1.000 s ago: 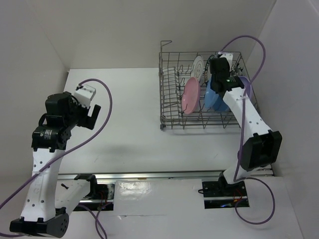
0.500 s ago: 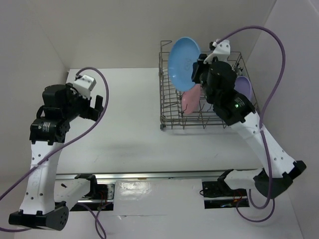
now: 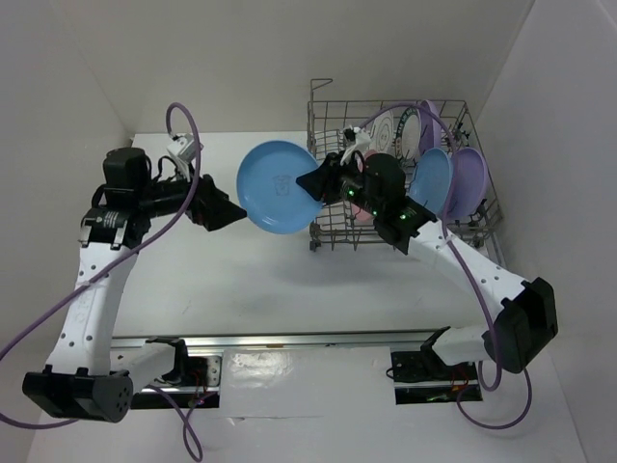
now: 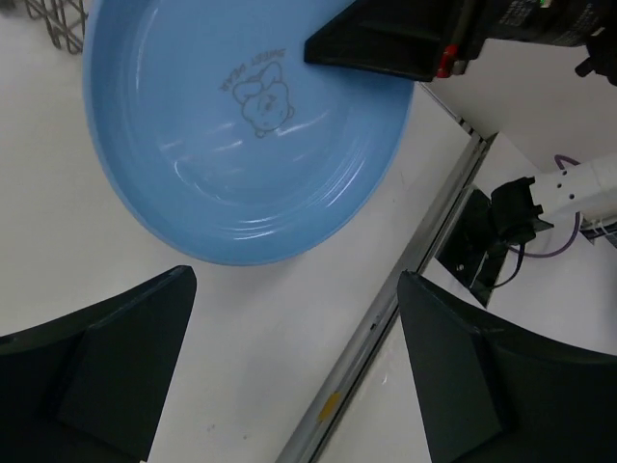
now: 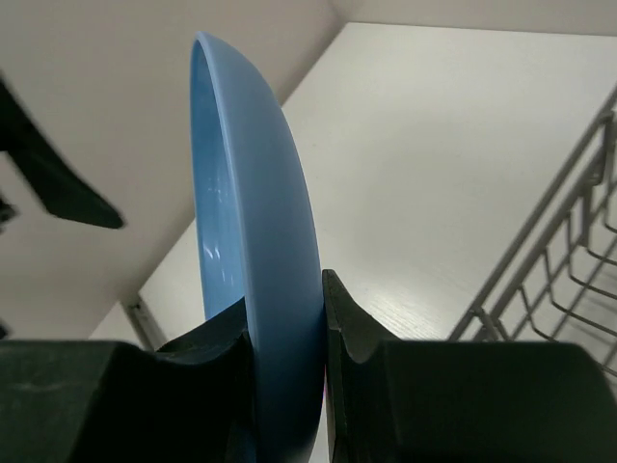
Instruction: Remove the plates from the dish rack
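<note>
My right gripper [image 3: 323,183] is shut on the right rim of a blue plate [image 3: 279,186] and holds it in the air, left of the dish rack [image 3: 333,231]. The right wrist view shows the plate [image 5: 255,251] edge-on, pinched between the fingers [image 5: 352,323]. My left gripper [image 3: 229,214] is open, just left of and below the plate, apart from it. In the left wrist view the plate [image 4: 231,145] fills the top, above the spread fingers [image 4: 96,376]. Another blue plate [image 3: 432,183], a lilac plate [image 3: 469,183] and white patterned plates [image 3: 388,130] stand in the rack.
The rack fills the back right of the table, close to the right wall. A metal rail [image 3: 289,340] runs along the near table edge and shows in the left wrist view [image 4: 386,328]. White walls close in the left and back.
My right arm swung the blue plate from above the rack down and left over the table. My left arm reached right, towards the plate, with its gripper open.
</note>
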### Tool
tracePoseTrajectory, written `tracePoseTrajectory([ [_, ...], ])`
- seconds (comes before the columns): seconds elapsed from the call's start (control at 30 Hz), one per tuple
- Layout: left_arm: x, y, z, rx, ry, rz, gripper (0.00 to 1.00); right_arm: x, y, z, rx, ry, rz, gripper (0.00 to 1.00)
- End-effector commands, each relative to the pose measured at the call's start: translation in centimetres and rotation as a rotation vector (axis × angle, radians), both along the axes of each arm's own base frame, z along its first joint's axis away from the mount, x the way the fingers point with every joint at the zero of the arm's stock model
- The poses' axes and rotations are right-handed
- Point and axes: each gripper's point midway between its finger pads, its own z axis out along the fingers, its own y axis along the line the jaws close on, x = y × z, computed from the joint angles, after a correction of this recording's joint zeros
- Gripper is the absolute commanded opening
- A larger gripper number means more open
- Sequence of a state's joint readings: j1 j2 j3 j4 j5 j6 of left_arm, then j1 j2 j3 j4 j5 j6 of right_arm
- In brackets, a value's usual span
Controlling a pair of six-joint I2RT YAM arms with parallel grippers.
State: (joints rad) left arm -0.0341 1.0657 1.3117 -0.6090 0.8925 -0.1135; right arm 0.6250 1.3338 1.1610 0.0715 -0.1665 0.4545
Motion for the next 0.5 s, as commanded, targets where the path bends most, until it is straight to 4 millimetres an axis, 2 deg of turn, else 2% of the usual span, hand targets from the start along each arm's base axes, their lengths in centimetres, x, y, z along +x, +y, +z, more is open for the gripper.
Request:
tracePoseTrajectory([
  [0.0, 1.1, -0.7, -0.8, -0.027, 0.025, -0.016, 1.0, -2.0, 1.3, 5.8, 0.195, -0.142, 0.112, 0.0],
  [0.03, 1.8, -0.4, -2.0, -0.012, 0.061, 0.015, 1.0, -2.3, 1.5, 5.6, 0.206, -0.135, 0.133, 0.0],
  [0.13, 3.3, 0.3, -3.9, 0.04, 0.09, 0.076, 1.0, -2.5, 1.6, 5.7, 0.211, -0.128, 0.142, 0.0],
  [0.27, 4.0, 0.2, -4.7, 0.051, 0.102, 0.086, 1.0, -3.3, 2.0, 5.3, 0.216, -0.119, 0.191, 0.0],
  [0.3, 4.3, 0.2, -5.1, 0.047, 0.124, 0.089, 1.0, -3.2, 2.2, 4.7, 0.226, -0.091, 0.191, 0.0],
  [0.33, 4.3, 0.1, -4.7, 0.046, 0.113, 0.089, 1.0, -3.3, 2.3, 4.5, 0.227, -0.093, 0.202, 0.0],
  [0.4, 4.1, -0.3, -4.8, 0.032, 0.127, 0.058, 0.94, -3.3, 2.3, 4.5, 0.232, -0.086, 0.202, 0.0],
  [0.47, 3.8, -0.7, -4.4, 0.014, 0.117, 0.025, 0.83, -3.3, 2.6, 4.0, 0.232, -0.066, 0.214, 0.0],
])
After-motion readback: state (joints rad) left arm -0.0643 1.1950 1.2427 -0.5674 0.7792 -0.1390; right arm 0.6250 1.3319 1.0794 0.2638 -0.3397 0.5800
